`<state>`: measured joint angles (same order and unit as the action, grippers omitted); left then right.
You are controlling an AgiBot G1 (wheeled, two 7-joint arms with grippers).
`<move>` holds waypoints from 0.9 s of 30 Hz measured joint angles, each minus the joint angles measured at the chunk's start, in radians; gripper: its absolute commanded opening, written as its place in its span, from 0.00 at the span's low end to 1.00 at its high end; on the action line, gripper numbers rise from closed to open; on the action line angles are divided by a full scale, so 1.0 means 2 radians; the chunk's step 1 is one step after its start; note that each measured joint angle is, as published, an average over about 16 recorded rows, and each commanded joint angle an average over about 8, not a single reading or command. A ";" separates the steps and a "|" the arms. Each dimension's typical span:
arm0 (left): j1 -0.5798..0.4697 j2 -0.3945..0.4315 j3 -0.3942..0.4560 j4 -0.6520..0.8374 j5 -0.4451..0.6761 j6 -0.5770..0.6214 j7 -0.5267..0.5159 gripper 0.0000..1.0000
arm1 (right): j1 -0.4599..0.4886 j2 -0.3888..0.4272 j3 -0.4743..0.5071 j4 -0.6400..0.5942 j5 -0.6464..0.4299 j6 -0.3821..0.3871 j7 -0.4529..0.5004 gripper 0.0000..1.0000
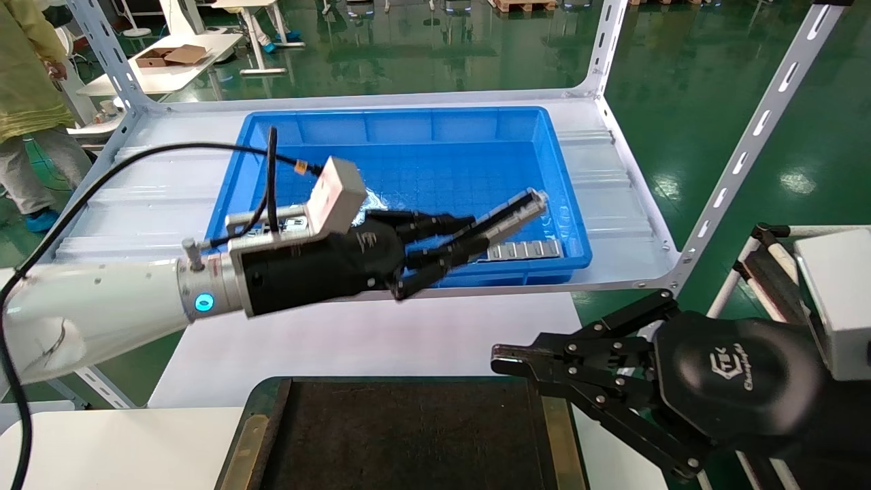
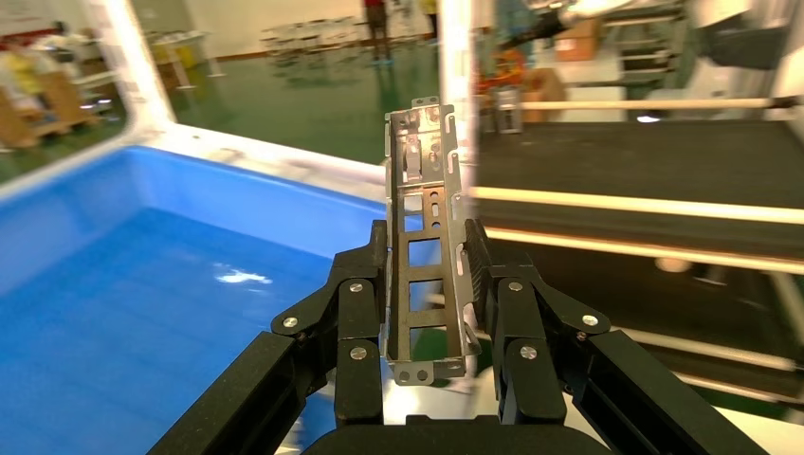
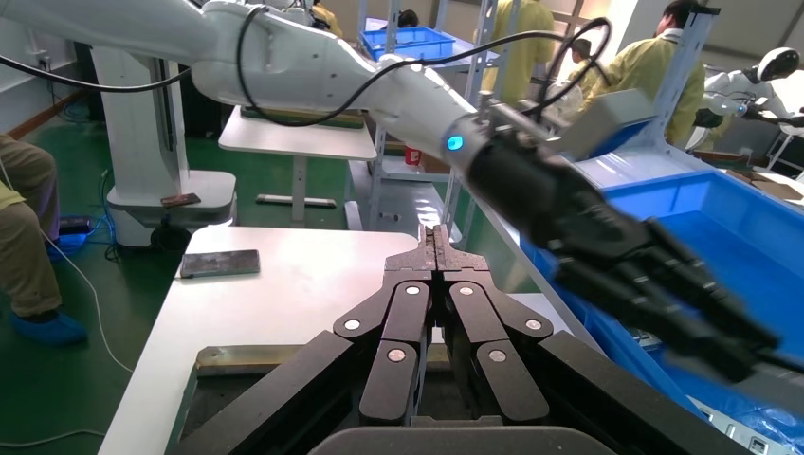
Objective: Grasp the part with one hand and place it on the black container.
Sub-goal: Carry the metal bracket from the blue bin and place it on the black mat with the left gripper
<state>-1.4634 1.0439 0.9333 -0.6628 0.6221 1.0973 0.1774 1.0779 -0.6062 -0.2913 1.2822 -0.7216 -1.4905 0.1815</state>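
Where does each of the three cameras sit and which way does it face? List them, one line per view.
Head view: on the head, looking down at the blue bin and black container; both arms show.
Left wrist view: behind the left gripper, shut on the part, facing the bin.
Right wrist view: behind the shut right gripper, facing the left arm.
Shared: all three show the bin; head and left wrist views show the part.

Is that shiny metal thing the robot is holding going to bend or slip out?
The part looks like thin folded sheet metal, so probably stiff and light. The left gripper clamps only its lower end, so it might swivel. Its smooth sides could slip a little.
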 measured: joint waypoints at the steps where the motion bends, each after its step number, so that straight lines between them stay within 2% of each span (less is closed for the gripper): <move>1: 0.010 -0.009 0.000 -0.019 -0.002 -0.004 -0.005 0.00 | 0.000 0.000 0.000 0.000 0.000 0.000 0.000 0.00; 7: 0.079 -0.059 0.004 -0.139 -0.011 -0.054 -0.034 0.00 | 0.000 0.000 0.000 0.000 0.000 0.000 0.000 0.00; 15: 0.185 -0.108 0.018 -0.271 -0.020 -0.164 -0.069 0.00 | 0.000 0.000 0.000 0.000 0.000 0.000 0.000 0.00; 21: 0.254 -0.118 0.028 -0.321 -0.026 -0.247 -0.082 0.00 | 0.000 0.000 -0.001 0.000 0.000 0.000 0.000 0.00; 27: 0.306 -0.105 0.031 -0.336 -0.034 -0.324 -0.087 0.00 | 0.000 0.000 -0.001 0.000 0.001 0.000 0.000 0.00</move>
<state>-0.8521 0.8346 0.9950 -1.3355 0.5547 0.4499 0.0039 1.0783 -0.6055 -0.2929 1.2822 -0.7205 -1.4899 0.1807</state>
